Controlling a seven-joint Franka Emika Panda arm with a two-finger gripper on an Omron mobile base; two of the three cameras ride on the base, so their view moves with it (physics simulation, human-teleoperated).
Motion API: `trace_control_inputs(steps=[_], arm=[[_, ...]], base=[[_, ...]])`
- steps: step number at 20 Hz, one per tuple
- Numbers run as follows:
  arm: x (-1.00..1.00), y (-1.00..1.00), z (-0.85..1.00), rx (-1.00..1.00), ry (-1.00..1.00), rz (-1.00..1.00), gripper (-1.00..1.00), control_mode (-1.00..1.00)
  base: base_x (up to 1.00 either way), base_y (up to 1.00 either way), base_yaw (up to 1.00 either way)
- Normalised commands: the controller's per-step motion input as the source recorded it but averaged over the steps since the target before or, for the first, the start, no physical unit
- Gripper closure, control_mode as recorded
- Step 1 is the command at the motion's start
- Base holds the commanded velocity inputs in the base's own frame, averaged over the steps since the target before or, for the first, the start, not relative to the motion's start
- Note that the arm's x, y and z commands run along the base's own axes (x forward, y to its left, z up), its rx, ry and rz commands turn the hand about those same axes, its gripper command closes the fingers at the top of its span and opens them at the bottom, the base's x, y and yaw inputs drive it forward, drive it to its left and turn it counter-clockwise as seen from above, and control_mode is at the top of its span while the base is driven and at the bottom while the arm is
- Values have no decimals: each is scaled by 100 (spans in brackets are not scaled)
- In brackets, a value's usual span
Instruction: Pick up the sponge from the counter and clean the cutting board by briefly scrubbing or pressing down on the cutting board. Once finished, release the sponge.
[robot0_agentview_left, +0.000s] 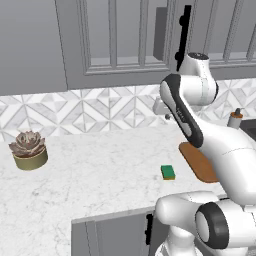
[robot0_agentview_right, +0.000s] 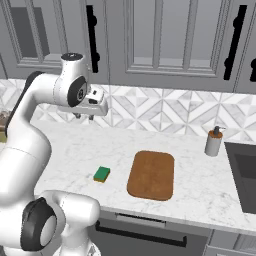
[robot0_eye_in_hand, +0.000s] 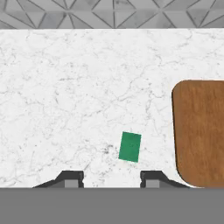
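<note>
Hand view shows the empty, spread hand (robot0_eye_in_hand: 112, 178) high above the counter (robot0_eye_in_hand: 65, 87), the sponge (robot0_eye_in_hand: 130, 147) below, just left of the cutting board (robot0_eye_in_hand: 201, 131).

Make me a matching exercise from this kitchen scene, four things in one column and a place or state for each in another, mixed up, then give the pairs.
Things:
1. sponge
2. cutting board
3. soap dispenser
4. potted succulent

Places or states:
A. stands near the sink's edge
B. lies flat with nothing on it
C. sits far along the counter, on the sponge's side
D. lies on the marble beside the board, not touching it

Pairs: 1-D, 2-B, 3-A, 4-C
</note>
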Motion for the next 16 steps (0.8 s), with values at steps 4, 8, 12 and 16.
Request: trace_control_inputs(steps=[4,8,12,16], arm=[[-2,2,-25,0,0,0,-100,-100],[-18,-2,-60,6,-2,-9,-100,-100],[-3,0,-61,-1,-9,-4,-100,-100],[0,-16,-55,0,-4,-7,-100,-100]], base=[[0,0,0],[0,0,0],[0,0,0],[0,0,0]])
